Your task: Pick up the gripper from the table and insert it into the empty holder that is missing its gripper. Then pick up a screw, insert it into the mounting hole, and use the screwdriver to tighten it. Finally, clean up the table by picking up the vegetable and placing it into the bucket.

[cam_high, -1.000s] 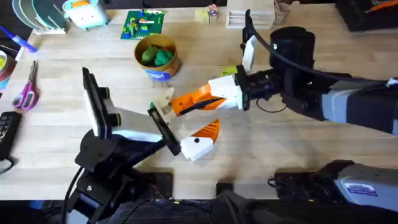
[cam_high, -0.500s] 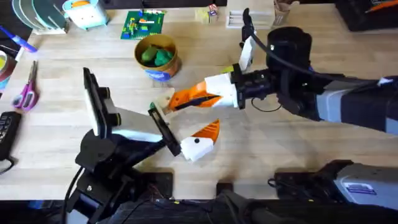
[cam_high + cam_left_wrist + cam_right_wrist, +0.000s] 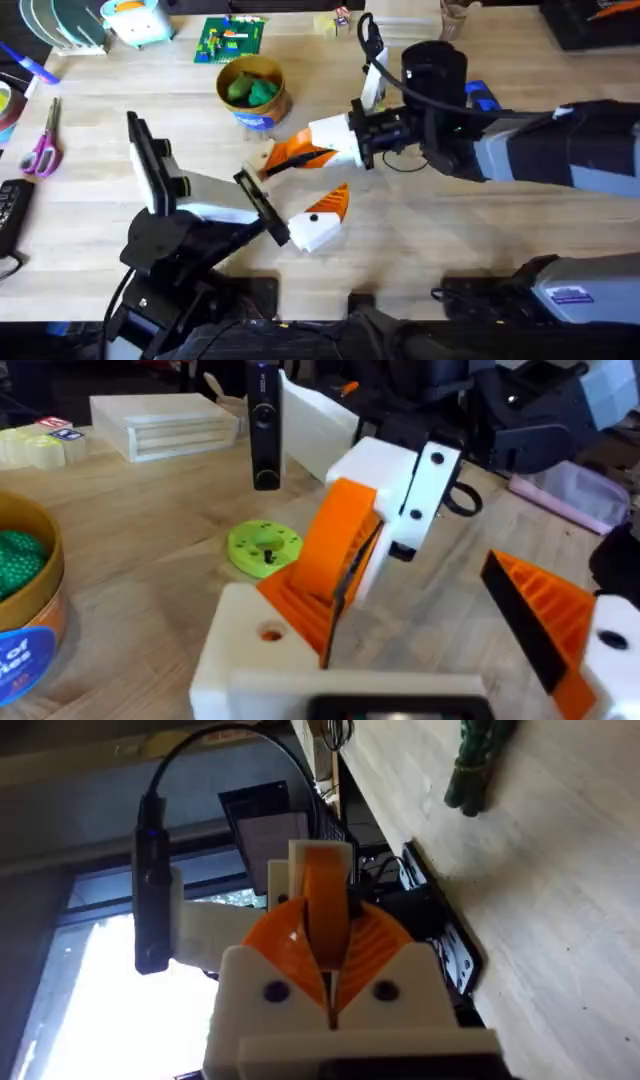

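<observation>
Trouble seemed likeliest at the join itself. At the left, the left hand [image 3: 298, 195] lay wide open on the worktop [image 3: 120, 110], clasping nothing. Its one fitted orange finger [image 3: 545, 622] stood well apart from the holder [image 3: 245, 660], the bare white block on its other side. The bucket [image 3: 270, 108] sat just beyond, on the far side, already holding green pieces. Against the holder rested the gripper [image 3: 335, 550], pinched edge-on between the closed fingers of the right hand [image 3: 330, 982], which reached in from the right. Whether the wedge was fully seated could not be told; it looked tilted, and if it was pushed in at that angle it might have jammed or ridden up out of the block. Should the right hand have let go too soon, the piece could have toppled onto the wood. A poor seat would also have left the mounting hole [image 3: 270, 632] out of line, so a screw might have gone in crooked or dropped. Hard pushing could have shoved the left hand aside. Farther right, a blue shape that was probably the screwdriver [image 3: 480, 97] lay half hidden behind the right arm, where a sweeping elbow might have rolled it. The vegetable [image 3: 478, 760] lay loose on the bare wood, likewise exposed to a knock.
</observation>
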You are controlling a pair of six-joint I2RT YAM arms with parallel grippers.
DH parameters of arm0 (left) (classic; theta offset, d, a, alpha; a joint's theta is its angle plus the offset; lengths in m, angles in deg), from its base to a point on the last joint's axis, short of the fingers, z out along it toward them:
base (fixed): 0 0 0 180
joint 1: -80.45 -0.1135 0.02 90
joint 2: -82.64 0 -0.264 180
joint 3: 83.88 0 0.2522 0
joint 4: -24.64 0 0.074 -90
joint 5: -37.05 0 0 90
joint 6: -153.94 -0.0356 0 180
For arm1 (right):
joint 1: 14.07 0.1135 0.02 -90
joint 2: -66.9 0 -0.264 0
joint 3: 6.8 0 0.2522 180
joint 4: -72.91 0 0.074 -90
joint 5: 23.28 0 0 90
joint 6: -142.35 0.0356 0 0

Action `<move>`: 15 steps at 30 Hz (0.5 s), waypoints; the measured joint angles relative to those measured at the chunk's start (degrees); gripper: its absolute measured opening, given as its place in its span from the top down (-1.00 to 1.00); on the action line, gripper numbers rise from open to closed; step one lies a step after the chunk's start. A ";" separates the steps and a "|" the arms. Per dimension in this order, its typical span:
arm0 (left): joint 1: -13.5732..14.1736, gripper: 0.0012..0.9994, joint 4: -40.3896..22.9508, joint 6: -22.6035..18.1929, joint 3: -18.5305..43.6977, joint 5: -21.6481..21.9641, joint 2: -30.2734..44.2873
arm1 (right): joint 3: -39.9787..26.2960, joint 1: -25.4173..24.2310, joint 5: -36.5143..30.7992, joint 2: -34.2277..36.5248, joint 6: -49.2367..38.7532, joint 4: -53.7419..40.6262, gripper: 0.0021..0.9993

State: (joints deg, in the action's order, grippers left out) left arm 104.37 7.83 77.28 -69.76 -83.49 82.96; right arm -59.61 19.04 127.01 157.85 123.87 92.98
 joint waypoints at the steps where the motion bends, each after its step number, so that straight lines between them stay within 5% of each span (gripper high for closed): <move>1: -0.07 -0.99 0.00 0.01 0.00 0.28 0.00 | -0.30 0.06 -0.09 0.28 -0.11 -0.04 0.99; 15: -0.39 -0.98 -0.13 0.49 0.00 3.03 0.55 | -1.05 1.65 -8.29 0.70 -0.80 0.09 0.99</move>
State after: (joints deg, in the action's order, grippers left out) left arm 103.98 7.70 77.76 -69.76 -80.46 83.51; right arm -60.66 20.69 118.71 158.56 123.07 93.06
